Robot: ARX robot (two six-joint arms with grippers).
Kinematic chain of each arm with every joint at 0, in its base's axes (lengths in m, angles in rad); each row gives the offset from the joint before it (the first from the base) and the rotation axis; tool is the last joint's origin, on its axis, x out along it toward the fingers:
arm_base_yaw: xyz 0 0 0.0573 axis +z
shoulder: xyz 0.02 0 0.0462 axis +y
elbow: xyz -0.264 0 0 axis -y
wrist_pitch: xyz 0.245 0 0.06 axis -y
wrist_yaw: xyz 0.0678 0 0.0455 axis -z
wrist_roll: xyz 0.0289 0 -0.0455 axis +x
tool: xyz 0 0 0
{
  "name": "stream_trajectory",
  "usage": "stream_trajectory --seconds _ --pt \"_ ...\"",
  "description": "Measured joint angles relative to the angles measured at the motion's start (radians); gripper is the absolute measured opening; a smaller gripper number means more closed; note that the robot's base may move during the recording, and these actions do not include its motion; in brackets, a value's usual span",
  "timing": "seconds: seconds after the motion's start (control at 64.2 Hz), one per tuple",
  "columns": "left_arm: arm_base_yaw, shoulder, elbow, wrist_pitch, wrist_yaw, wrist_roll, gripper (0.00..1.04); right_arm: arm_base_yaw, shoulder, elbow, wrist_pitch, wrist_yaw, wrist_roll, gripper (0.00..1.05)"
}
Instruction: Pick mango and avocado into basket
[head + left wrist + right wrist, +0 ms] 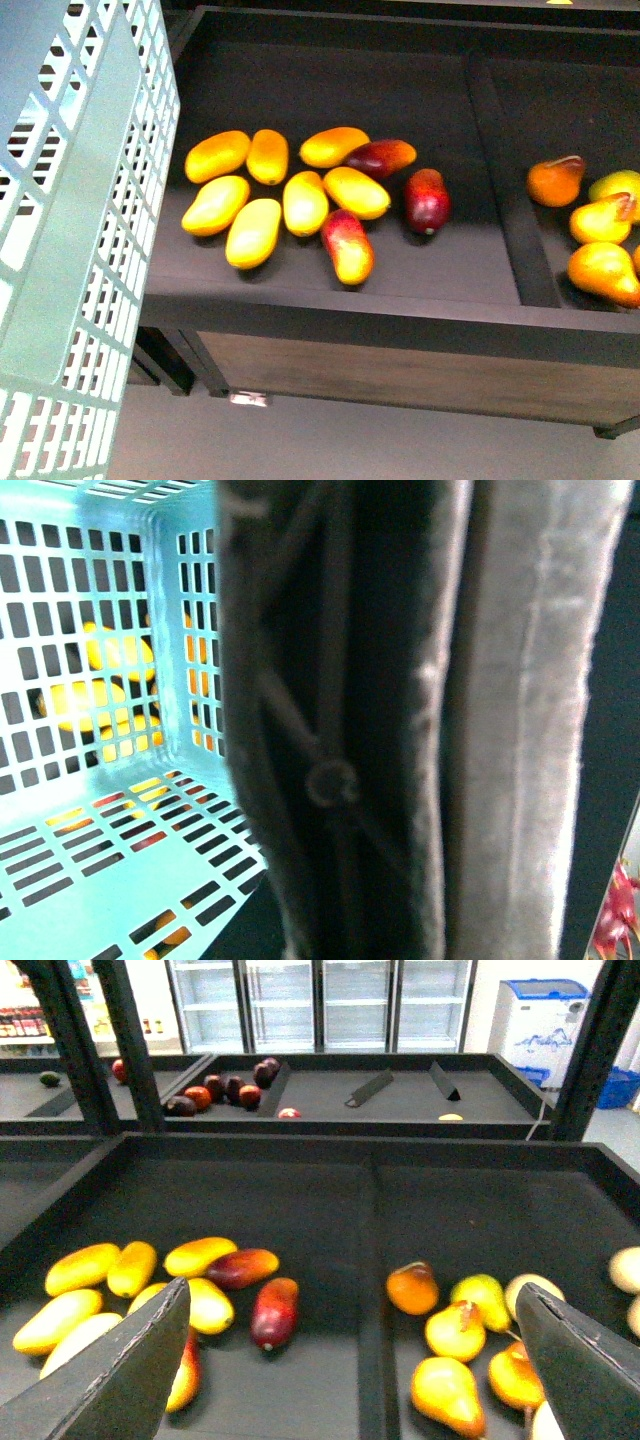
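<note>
The teal lattice basket (90, 250) fills the left of the front view, hanging beside the dark fruit bin. My left gripper (440, 730) is shut on the basket, and its dark and grey fingers (520, 680) block much of the left wrist view. Beyond them the basket's floor (100, 860) shows, with yellow fruit visible through the slots. Several yellow mangoes (253, 233) lie clustered in the left compartment. My right gripper (355, 1360) is open and empty, above the divider next to the mangoes (80, 1268). No avocado shows among these fruits.
Three red-blushed mangoes (427, 200) lie among the yellow ones. Orange-yellow pears (556, 181) fill the right compartment past the divider (505, 190). Farther shelves hold dark red fruit (215, 1088) and one small dark green fruit (49, 1079), too small to name.
</note>
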Motion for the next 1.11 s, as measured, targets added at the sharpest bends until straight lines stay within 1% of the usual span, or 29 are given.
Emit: stream_trajectory --seconds 1.105 --pt "0.002 0.002 0.002 0.0 -0.001 0.003 0.14 0.0 0.001 0.0 0.0 -0.006 0.0 0.96"
